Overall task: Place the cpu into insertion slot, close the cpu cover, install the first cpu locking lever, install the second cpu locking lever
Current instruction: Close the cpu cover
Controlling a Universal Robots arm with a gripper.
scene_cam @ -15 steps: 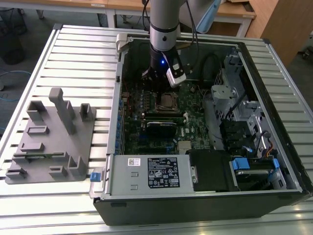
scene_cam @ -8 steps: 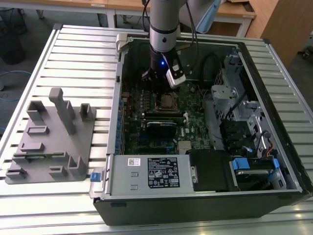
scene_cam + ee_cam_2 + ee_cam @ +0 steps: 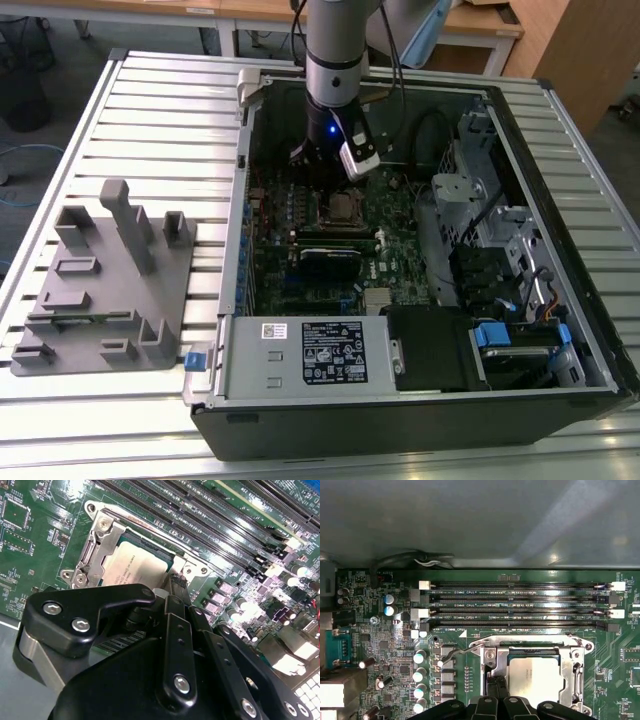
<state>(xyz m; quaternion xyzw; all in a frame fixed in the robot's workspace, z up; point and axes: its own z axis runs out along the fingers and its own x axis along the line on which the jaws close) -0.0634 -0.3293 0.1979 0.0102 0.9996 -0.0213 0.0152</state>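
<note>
The cpu [image 3: 536, 677] [image 3: 136, 562], a dull silver square, lies in the insertion slot [image 3: 343, 207] on the green motherboard. The silver cpu cover [image 3: 576, 670] [image 3: 94, 550] lies flat around it, with the chip showing through its window. A thin wire locking lever [image 3: 454, 653] sticks out from one socket corner, and another runs along the slot's edge [image 3: 150, 532]. My gripper [image 3: 497, 687] [image 3: 177, 582] [image 3: 318, 165] is low over the socket's corner. Its black fingers are pressed together at the cover's edge, beside the chip, with nothing seen between them.
Long black memory slots [image 3: 520, 605] run beside the socket. A black ribbed card [image 3: 328, 262] sits just in front of it inside the open case [image 3: 560, 200]. A grey fixture block [image 3: 110, 280] stands on the slatted table at the exterior view's left.
</note>
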